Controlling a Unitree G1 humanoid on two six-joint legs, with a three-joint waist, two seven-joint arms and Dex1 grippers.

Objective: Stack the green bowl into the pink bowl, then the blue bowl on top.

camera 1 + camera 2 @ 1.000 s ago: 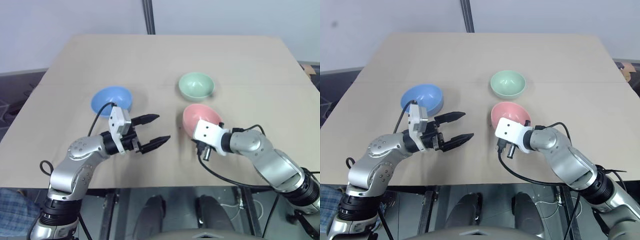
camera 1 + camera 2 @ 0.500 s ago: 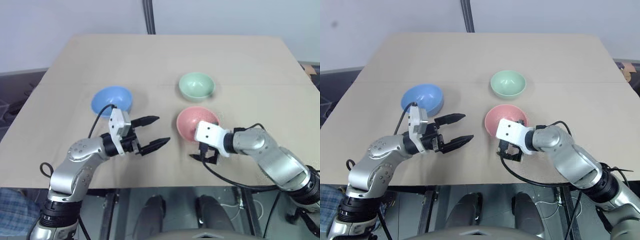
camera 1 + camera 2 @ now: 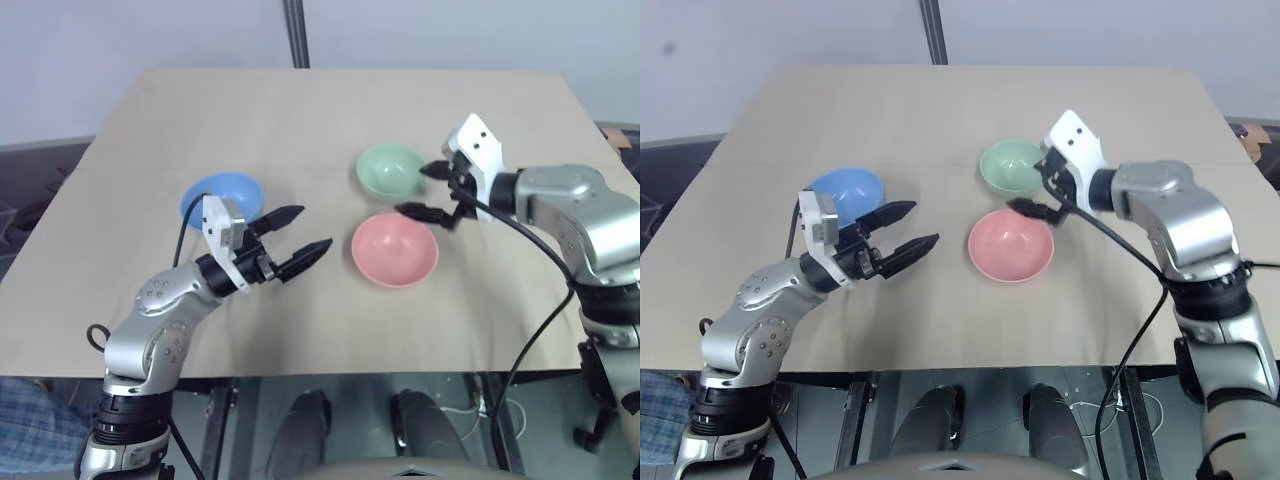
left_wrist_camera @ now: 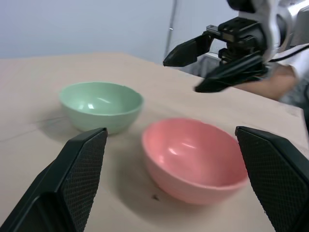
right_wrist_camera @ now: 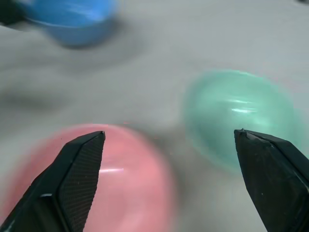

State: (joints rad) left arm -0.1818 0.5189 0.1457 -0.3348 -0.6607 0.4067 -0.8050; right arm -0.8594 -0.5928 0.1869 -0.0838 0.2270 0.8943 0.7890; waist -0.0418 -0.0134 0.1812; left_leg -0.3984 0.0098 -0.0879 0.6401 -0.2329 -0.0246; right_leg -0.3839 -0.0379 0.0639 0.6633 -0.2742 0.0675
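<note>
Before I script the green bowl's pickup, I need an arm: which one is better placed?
Right, probably. The right end effector hangs open beside the green bowl, just above the pink bowl. The left end effector is open too, but sits across the table near the blue bowl.

Three bowls sit apart on the table (image 3: 480, 320): blue bowl (image 3: 222, 197) left, green bowl (image 3: 390, 171) right and farther back. The pink bowl (image 3: 394, 249) is just in front of the green one, seemingly not touching.

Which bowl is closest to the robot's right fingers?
The green bowl. The right gripper hangs open beside it; the pink bowl is nearer the robot, the blue bowl far left.
</note>
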